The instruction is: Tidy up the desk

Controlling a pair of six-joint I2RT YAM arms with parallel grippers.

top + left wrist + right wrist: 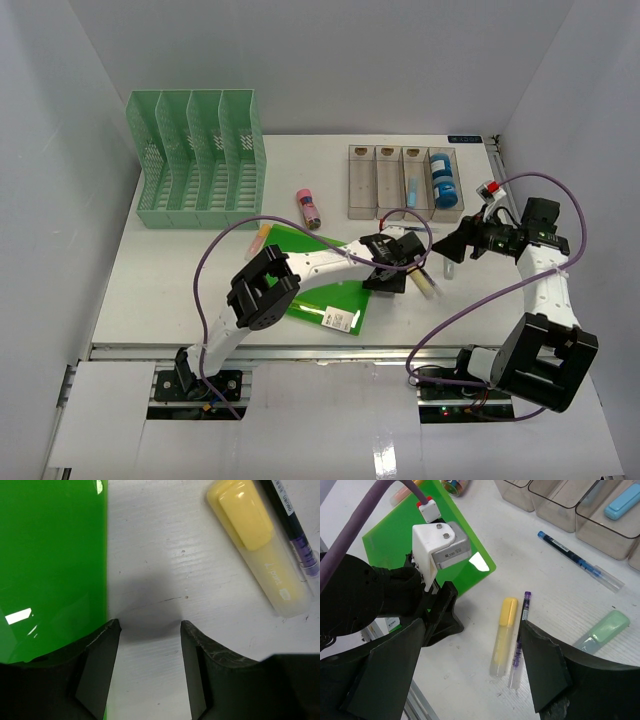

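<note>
The white desk [170, 275] holds a green folder [318, 272] near its front middle. My left gripper [392, 272] is open and empty, low over bare desk just right of the folder's edge [50, 565]. A yellow highlighter [257, 545] and a purple pen [296, 537] lie side by side just beyond its right finger. My right gripper [455, 247] is open and empty, hovering higher; in its wrist view the highlighter [502, 635] and the pen [519, 642] lie between its fingers [545, 670], below it.
A green slotted file rack [195, 160] stands back left. A clear four-compartment tray [400, 182] at the back holds a blue roll [443, 186]. A pink tube [308, 208], a blue pen [580, 560] and a pale green highlighter [602, 630] lie loose. Grey walls enclose the desk.
</note>
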